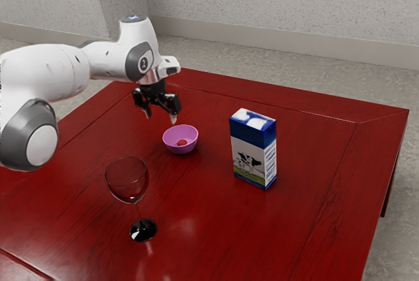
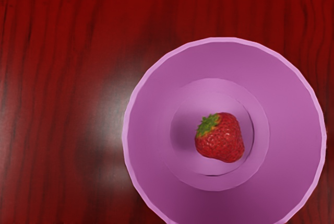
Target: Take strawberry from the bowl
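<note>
our tool [image 1: 160,115] hangs spread and empty; the strawberry [image 2: 222,138] lies lower, toward the exterior view's right, inside the bowl [image 2: 289,104].

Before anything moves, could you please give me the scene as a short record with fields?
target: strawberry, red with a green leafy cap
target location: inside the pink bowl, on its bottom
claw: claw open, above the table near the bowl, holding nothing
carton: milk carton, upright, on the bowl's side toward the exterior view's right
glass: wine glass, upright
surface: glossy red wooden table
task status: strawberry not yet taken
</note>
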